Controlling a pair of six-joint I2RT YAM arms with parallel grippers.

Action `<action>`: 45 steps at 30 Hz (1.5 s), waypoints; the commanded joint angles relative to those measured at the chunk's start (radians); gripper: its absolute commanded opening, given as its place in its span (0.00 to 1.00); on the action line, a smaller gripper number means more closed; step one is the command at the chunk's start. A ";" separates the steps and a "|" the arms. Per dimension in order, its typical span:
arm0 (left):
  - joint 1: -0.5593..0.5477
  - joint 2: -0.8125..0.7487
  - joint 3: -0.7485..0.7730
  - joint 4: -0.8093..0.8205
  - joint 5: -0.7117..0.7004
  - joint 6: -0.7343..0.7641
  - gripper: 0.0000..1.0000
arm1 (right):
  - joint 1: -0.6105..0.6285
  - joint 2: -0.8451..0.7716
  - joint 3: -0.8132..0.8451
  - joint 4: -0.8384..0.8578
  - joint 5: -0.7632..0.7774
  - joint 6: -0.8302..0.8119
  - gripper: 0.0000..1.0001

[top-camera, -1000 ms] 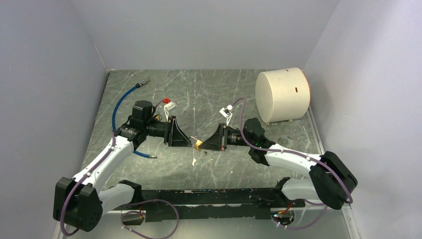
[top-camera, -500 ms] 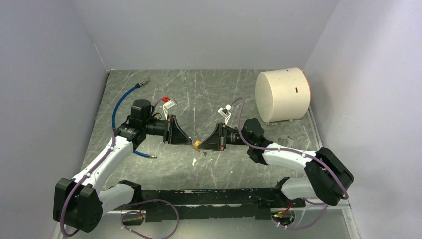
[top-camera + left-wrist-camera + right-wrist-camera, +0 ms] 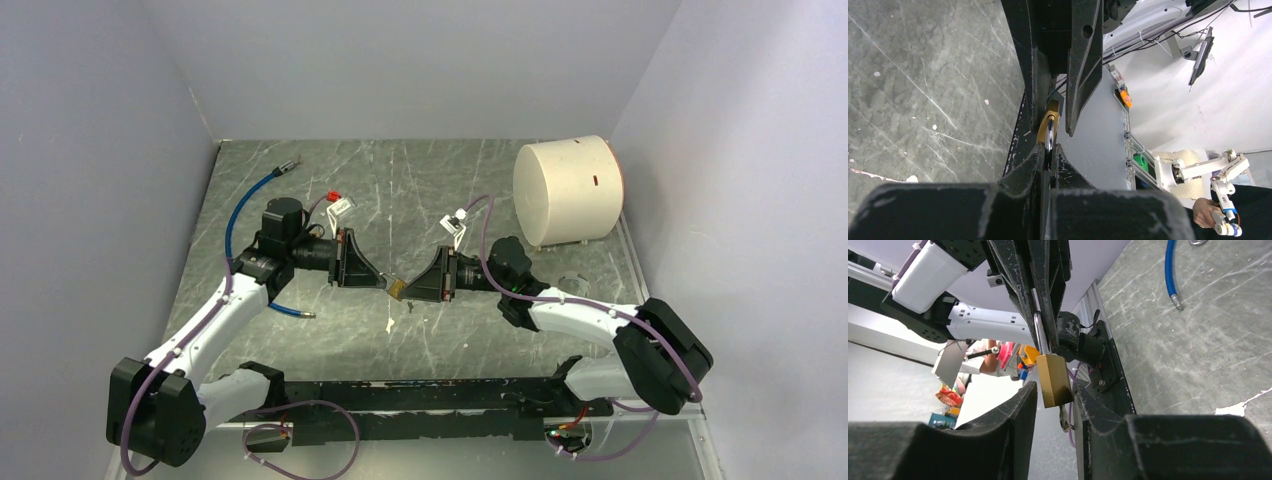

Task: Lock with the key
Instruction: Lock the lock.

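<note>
My left jaws are clamped together on the silver steel shackle (image 3: 1049, 136) of the small brass padlock (image 3: 1053, 380), so the lock hangs in the air above the middle of the grey marbled desk (image 3: 450, 190), touching nothing below it. The padlock's long axis runs level along the line between my two wrists, with the shackle pointing toward my left arm and the brass body toward my right. The body reaches in between my right jaws. They stand on either side of it, but I cannot tell from the right wrist view whether they press on the brass or sit just off it. A small dark metal piece (image 3: 1064, 422) shows at the bottom end of the body, on my right arm's side. It may be the key in its slot, though it is too small to be sure. If so, my right jaws are the nearer to it. I judge the turning would fall to them, in line with the lock's axis, while my left jaws brace the shackle.
</note>
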 commanded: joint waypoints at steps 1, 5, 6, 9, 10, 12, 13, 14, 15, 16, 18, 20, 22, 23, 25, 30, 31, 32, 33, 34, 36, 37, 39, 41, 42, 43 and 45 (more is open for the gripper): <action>-0.002 -0.021 0.024 0.034 0.052 -0.007 0.03 | 0.000 -0.041 0.028 0.011 0.002 -0.020 0.36; -0.002 -0.012 0.038 -0.010 0.065 0.024 0.03 | 0.000 -0.050 0.034 0.006 -0.009 -0.031 0.38; -0.002 -0.009 0.042 -0.020 0.070 0.032 0.03 | 0.000 -0.052 0.037 -0.006 -0.013 -0.040 0.40; -0.002 -0.002 0.058 -0.039 0.101 0.045 0.03 | 0.000 -0.066 0.048 -0.060 -0.020 -0.074 0.44; -0.003 0.001 0.064 -0.045 0.113 0.047 0.03 | 0.000 -0.071 0.054 -0.084 -0.018 -0.089 0.45; -0.009 0.005 0.079 -0.064 0.136 0.054 0.02 | 0.002 -0.085 0.075 -0.153 -0.011 -0.130 0.46; -0.014 0.008 0.087 -0.078 0.139 0.059 0.03 | 0.002 -0.092 0.089 -0.194 -0.006 -0.153 0.46; -0.020 0.008 0.093 -0.089 0.139 0.064 0.03 | 0.004 -0.100 0.101 -0.233 0.002 -0.178 0.46; -0.027 0.010 0.099 -0.096 0.135 0.067 0.03 | 0.006 -0.105 0.113 -0.270 0.009 -0.211 0.46; -0.036 0.011 0.103 -0.096 0.131 0.064 0.03 | 0.010 -0.110 0.125 -0.309 0.014 -0.233 0.46; -0.056 0.015 0.108 -0.083 0.125 0.048 0.02 | 0.016 -0.118 0.149 -0.373 0.023 -0.274 0.46; -0.075 0.025 0.122 -0.096 0.113 0.048 0.02 | 0.024 -0.129 0.169 -0.434 0.046 -0.310 0.46; -0.086 0.035 0.142 -0.132 0.098 0.065 0.03 | 0.034 -0.144 0.186 -0.489 0.073 -0.348 0.44; -0.088 0.036 0.151 -0.149 0.090 0.074 0.02 | 0.037 -0.152 0.193 -0.525 0.080 -0.367 0.41; -0.088 0.037 0.168 -0.180 0.071 0.090 0.02 | 0.037 -0.166 0.210 -0.581 0.096 -0.398 0.38; -0.088 0.034 0.192 -0.199 0.043 0.088 0.03 | 0.046 -0.196 0.253 -0.738 0.129 -0.475 0.39; -0.088 0.035 0.197 -0.204 0.039 0.088 0.03 | 0.049 -0.201 0.263 -0.770 0.139 -0.489 0.39; -0.087 0.037 0.204 -0.209 0.034 0.089 0.03 | 0.051 -0.207 0.270 -0.793 0.148 -0.501 0.39; -0.088 0.038 0.208 -0.215 0.031 0.090 0.03 | 0.053 -0.213 0.276 -0.810 0.154 -0.511 0.39; -0.088 0.039 0.210 -0.214 0.031 0.087 0.03 | 0.053 -0.217 0.278 -0.816 0.156 -0.514 0.38; -0.088 0.042 0.210 -0.199 0.035 0.074 0.03 | 0.055 -0.227 0.278 -0.817 0.160 -0.513 0.32; -0.088 0.043 0.210 -0.196 0.036 0.070 0.02 | 0.055 -0.230 0.278 -0.816 0.166 -0.509 0.29; -0.088 0.044 0.207 -0.199 0.035 0.069 0.02 | 0.057 -0.237 0.274 -0.803 0.176 -0.494 0.27; -0.090 0.045 0.202 -0.197 0.035 0.067 0.02 | 0.060 -0.239 0.272 -0.784 0.174 -0.485 0.26; -0.090 0.044 0.200 -0.195 0.031 0.062 0.02 | 0.063 -0.236 0.273 -0.779 0.172 -0.481 0.25; -0.091 0.043 0.196 -0.189 0.027 0.056 0.03 | 0.065 -0.233 0.275 -0.774 0.171 -0.478 0.24; -0.092 0.037 0.186 -0.169 0.023 0.040 0.03 | 0.070 -0.222 0.280 -0.763 0.163 -0.474 0.23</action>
